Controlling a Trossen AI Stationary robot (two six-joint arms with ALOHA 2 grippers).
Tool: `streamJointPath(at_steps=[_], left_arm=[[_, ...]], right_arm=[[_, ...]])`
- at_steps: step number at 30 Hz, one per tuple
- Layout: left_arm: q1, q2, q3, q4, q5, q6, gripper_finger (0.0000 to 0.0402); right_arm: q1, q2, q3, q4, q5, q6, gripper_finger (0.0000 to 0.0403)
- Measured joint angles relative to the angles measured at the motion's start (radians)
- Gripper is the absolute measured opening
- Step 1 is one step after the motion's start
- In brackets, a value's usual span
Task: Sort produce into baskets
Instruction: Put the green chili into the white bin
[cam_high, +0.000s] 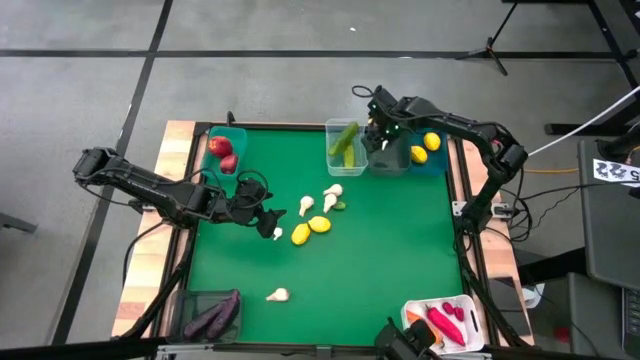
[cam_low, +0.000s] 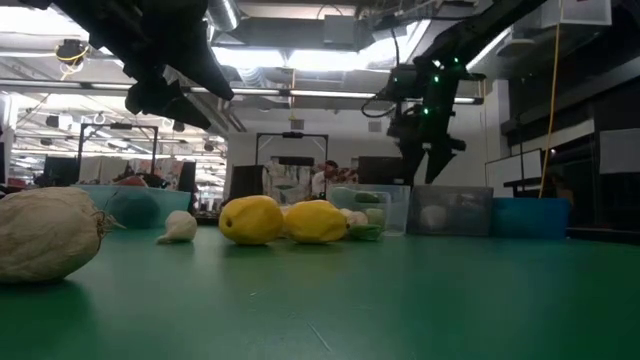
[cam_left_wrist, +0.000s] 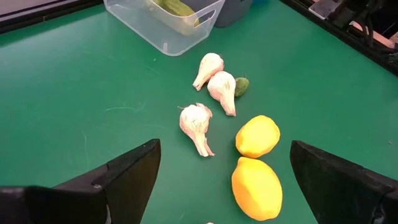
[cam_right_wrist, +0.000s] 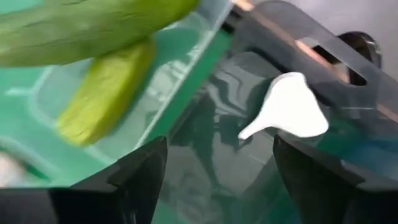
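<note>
My right gripper (cam_high: 378, 135) hangs open over the dark grey basket (cam_high: 388, 160) at the table's far side. A white garlic bulb (cam_right_wrist: 289, 115) lies inside that basket, clear of the fingers. Beside it, the clear basket (cam_high: 345, 148) holds green cucumbers (cam_right_wrist: 106, 93). My left gripper (cam_left_wrist: 224, 186) stands open above the table's left part. Ahead of it, three garlic bulbs (cam_left_wrist: 196, 124), two yellow lemons (cam_left_wrist: 257, 135) and a small green piece (cam_left_wrist: 241, 86) rest on the green mat. Another garlic bulb (cam_high: 277, 294) lies nearer the front edge.
A teal basket (cam_high: 428, 160) at the far right holds lemons. A teal basket (cam_high: 236, 135) at the far left holds red apples. A dark basket (cam_high: 215, 315) with eggplants stands at the near left. A white basket (cam_high: 445, 320) with red-pink peppers stands at the near right.
</note>
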Motion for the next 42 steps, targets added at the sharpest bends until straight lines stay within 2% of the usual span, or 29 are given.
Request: streamJointPath(at_steps=[4, 11, 15, 23, 29, 35, 42], left_arm=[[0.000, 0.000, 0.000, 0.000, 0.000, 0.000, 0.0349], [0.000, 0.000, 0.000, 0.000, 0.000, 0.000, 0.0349], [0.000, 0.000, 0.000, -0.001, 0.000, 0.002, 0.0349], [0.000, 0.000, 0.000, -0.031, 0.000, 0.000, 0.0349], [0.000, 0.000, 0.000, -0.048, 0.000, -0.010, 0.0349], [0.000, 0.000, 0.000, -0.047, 0.000, -0.012, 0.0349], [0.000, 0.000, 0.000, -0.047, 0.000, -0.021, 0.0349]], right_arm=[[0.000, -0.001, 0.105, -0.093, -0.105, -0.005, 0.0282], [0.072, -0.002, 0.202, -0.096, -0.457, -0.056, 0.0275], [0.174, -0.002, 0.202, -0.086, -0.528, -0.149, 0.0276], [0.432, -0.002, 0.201, -0.096, -0.473, -0.428, 0.0275], [0.589, -0.002, 0.125, -0.037, -0.207, -0.476, 0.0275], [0.617, -0.002, -0.064, 0.163, -0.179, -0.446, 0.0275], [0.600, -0.002, -0.255, 0.469, -0.083, -0.389, 0.0275]])
